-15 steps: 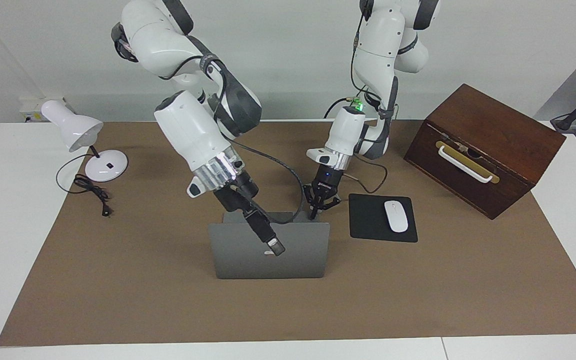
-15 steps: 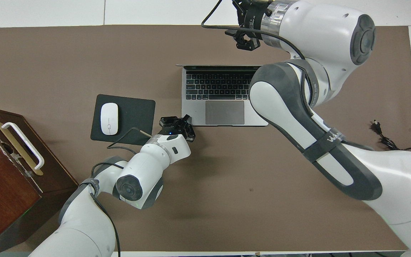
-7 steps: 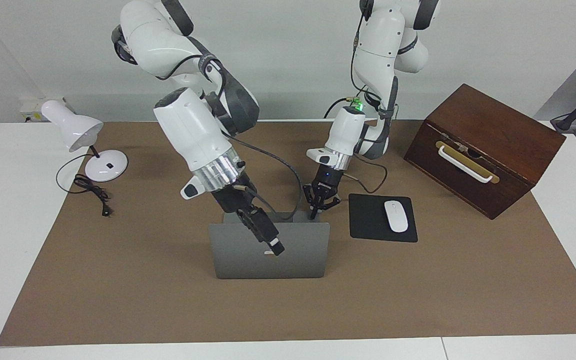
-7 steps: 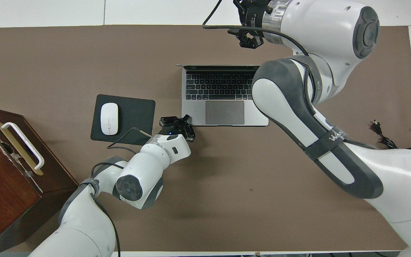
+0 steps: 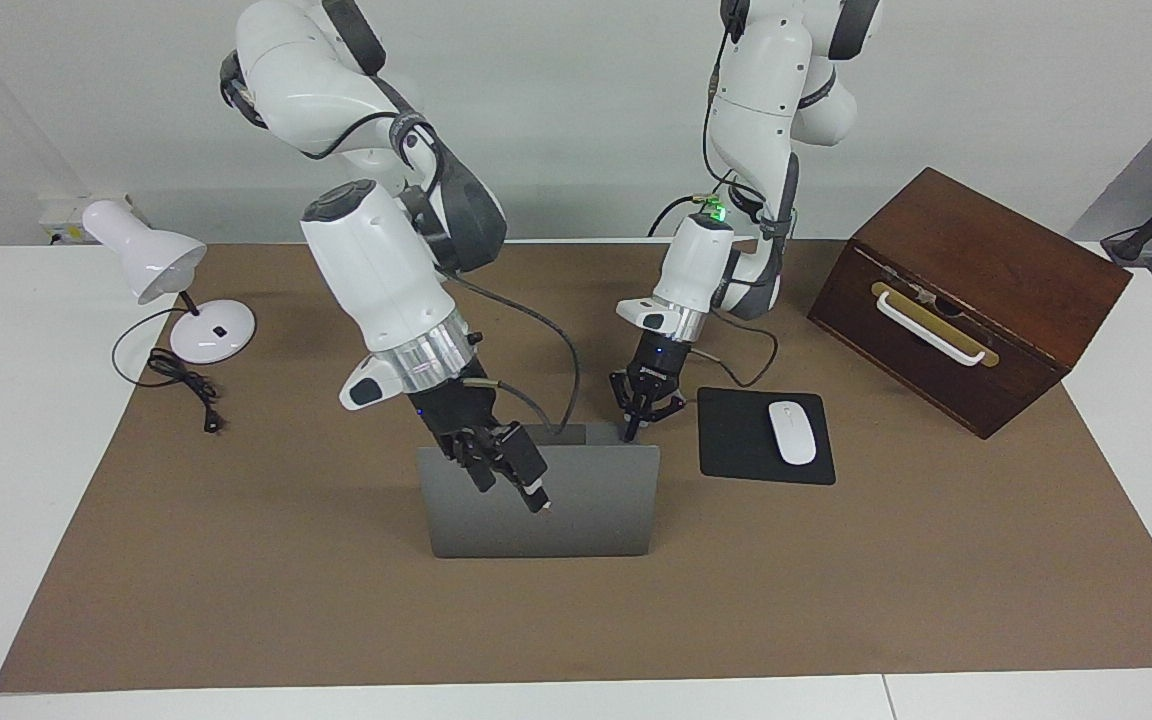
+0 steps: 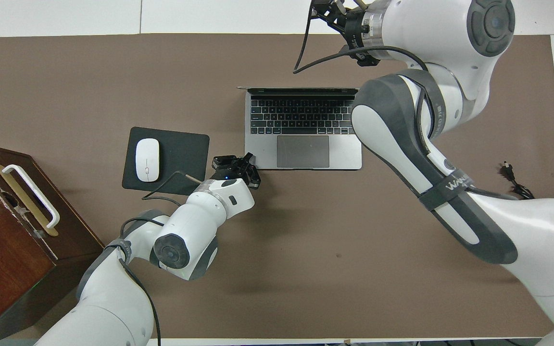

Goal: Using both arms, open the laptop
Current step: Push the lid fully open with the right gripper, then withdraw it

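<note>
The silver-grey laptop stands open on the brown mat, its lid about upright with the back toward the facing camera. Its keyboard shows in the overhead view. My right gripper is open and hangs in the air beyond the lid's back, higher than its top edge. In the overhead view it sits at the top edge of the picture. My left gripper is low at the laptop base's corner nearest the robots, toward the left arm's end, and also shows in the overhead view.
A black mouse pad with a white mouse lies beside the laptop toward the left arm's end. A brown wooden box with a white handle stands past it. A white desk lamp and its cord lie at the right arm's end.
My right gripper has moved a little toward the right arm's end and turned. The laptop lid and my left gripper have hardly moved.
</note>
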`<move>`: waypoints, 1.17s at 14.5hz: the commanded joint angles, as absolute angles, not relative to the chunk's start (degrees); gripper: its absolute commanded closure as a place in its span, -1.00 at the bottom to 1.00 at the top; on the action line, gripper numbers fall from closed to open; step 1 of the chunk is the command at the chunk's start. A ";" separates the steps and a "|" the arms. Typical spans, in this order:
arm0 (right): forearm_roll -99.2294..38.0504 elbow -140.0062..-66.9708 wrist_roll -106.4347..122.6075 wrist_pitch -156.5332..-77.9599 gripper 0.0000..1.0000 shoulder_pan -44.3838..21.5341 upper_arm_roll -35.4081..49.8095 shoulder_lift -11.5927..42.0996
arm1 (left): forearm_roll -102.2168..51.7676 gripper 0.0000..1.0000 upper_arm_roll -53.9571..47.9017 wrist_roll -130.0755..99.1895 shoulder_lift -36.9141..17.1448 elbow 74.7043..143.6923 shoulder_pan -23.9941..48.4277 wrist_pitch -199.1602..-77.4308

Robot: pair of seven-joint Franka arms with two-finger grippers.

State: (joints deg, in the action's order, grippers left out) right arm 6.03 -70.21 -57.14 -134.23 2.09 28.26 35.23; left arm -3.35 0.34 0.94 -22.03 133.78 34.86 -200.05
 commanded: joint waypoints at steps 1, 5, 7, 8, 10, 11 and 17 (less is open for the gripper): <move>7.21 -70.05 -50.56 -129.56 -0.95 2.46 27.08 33.41 | -3.87 1.00 0.61 0.18 -24.70 133.15 34.01 -200.74; 7.21 -70.05 -42.03 -123.06 -0.95 2.46 24.70 30.77 | -3.87 1.00 0.61 -1.31 -24.70 132.98 34.01 -200.74; 7.29 -70.05 -37.82 -119.29 -0.95 2.46 23.65 29.19 | -3.87 1.00 0.62 -2.11 -24.70 133.07 34.01 -200.74; 7.47 -70.05 -34.92 -117.70 -0.95 2.46 22.60 27.79 | -3.87 1.00 0.62 -2.28 -24.70 133.07 34.01 -200.66; 8.61 -70.05 -29.91 -114.45 -0.95 2.55 21.10 25.32 | -3.87 1.00 0.61 -3.51 -24.70 133.07 34.01 -200.65; 9.05 -70.14 -28.06 -112.87 -0.96 2.55 20.40 23.57 | -3.87 1.00 0.62 -3.52 -24.70 132.98 34.01 -200.57; 7.92 -76.44 -12.15 -104.15 -0.97 5.72 14.62 13.47 | -3.87 1.00 0.62 -3.60 -24.43 132.98 32.79 -197.49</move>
